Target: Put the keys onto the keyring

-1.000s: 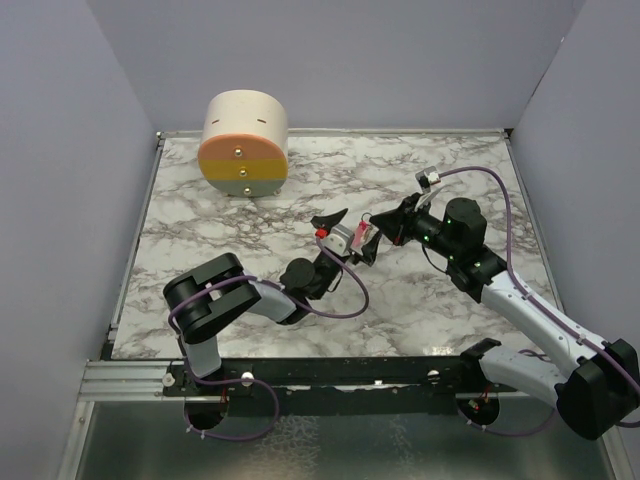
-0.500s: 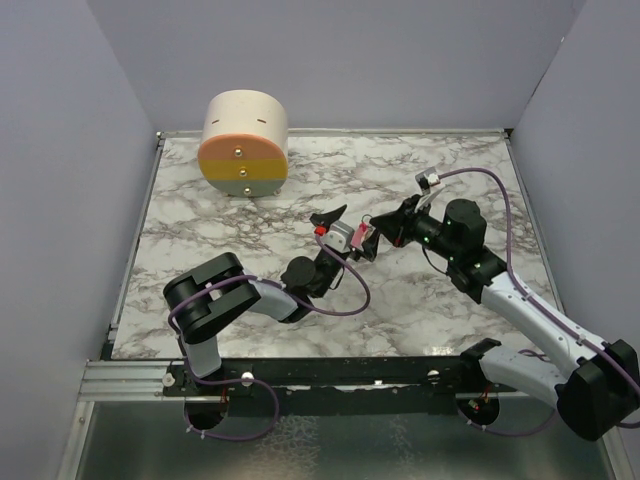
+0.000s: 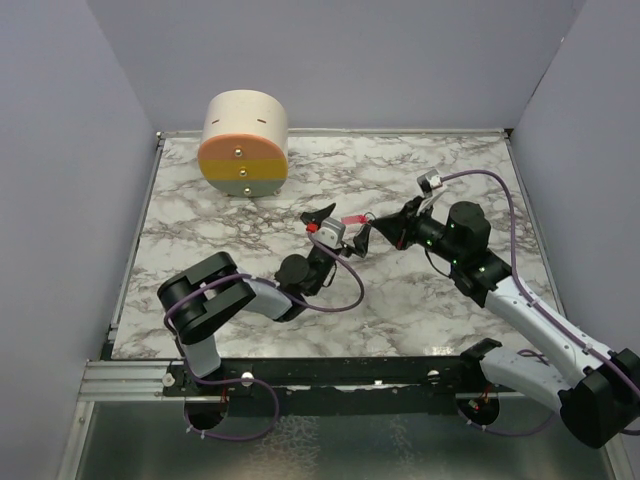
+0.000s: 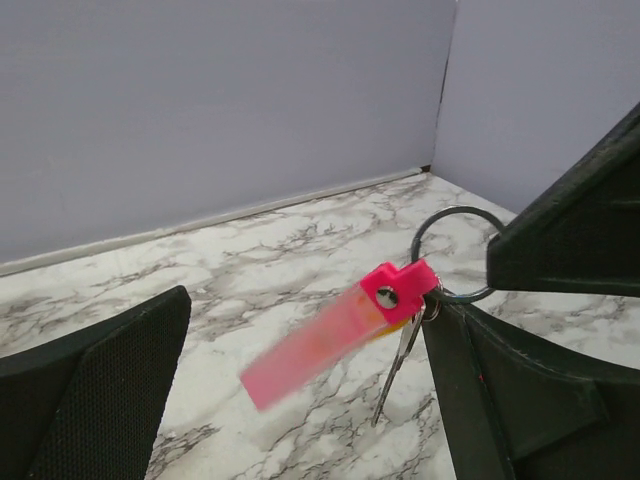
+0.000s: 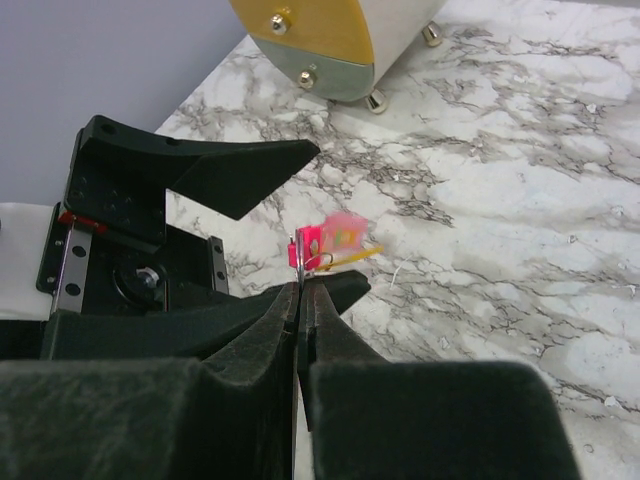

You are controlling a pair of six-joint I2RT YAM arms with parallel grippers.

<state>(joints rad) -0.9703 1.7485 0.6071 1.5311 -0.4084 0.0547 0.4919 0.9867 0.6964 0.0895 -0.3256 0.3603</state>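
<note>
We see the right gripper (image 5: 300, 285) clenched on the metal ring of the keyring (image 4: 340, 335), which it holds aloft between the wide-spread jaws of the left gripper (image 3: 340, 228), touching neither. The keys (image 5: 358, 256) hang beside the strap. The light, soft strap shows blurred; we judge the stiff ring the surer hold.

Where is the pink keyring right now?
In the top view, the keyring is near the middle of the table, pinched at its ring by the right gripper, its strap between the jaws of the open left gripper.
</note>
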